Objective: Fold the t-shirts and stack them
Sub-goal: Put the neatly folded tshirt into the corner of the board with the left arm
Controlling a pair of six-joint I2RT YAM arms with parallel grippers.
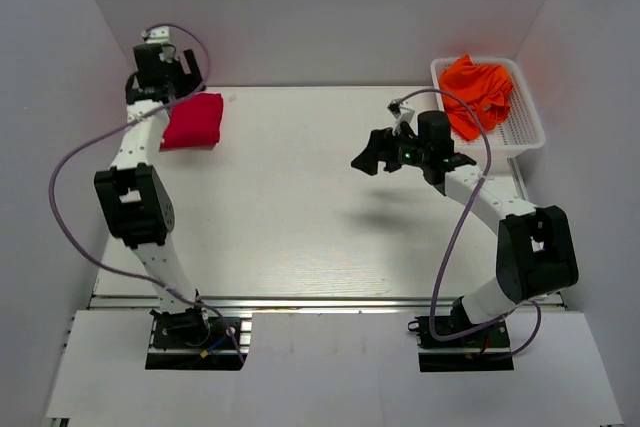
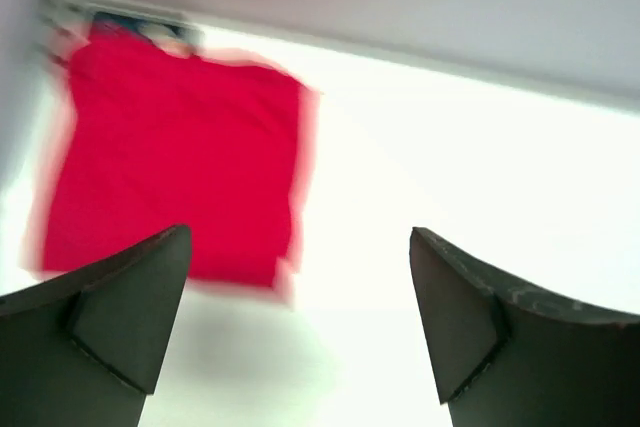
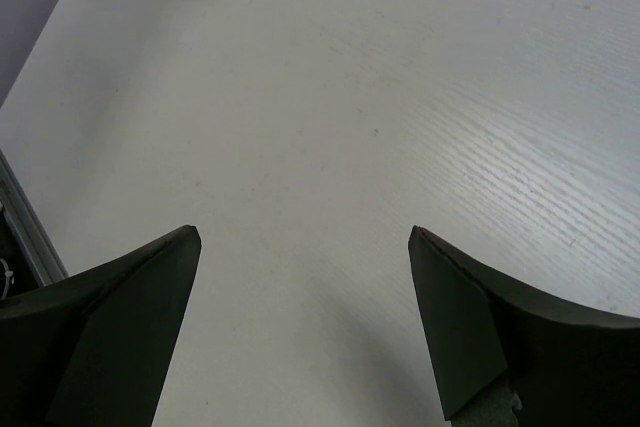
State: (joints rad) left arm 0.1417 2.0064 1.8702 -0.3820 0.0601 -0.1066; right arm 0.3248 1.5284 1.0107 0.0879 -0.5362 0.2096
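Note:
A crimson red t-shirt lies folded into a small rectangle at the far left of the table; it also shows, blurred, in the left wrist view. My left gripper is raised just behind it, open and empty. Orange t-shirts lie crumpled in a white mesh basket at the far right. My right gripper hangs open and empty above the bare table, left of the basket.
The table's wooden top stretches between the arms. Grey walls close in the back and both sides. Purple cables loop off both arms. A metal rail runs along the near edge.

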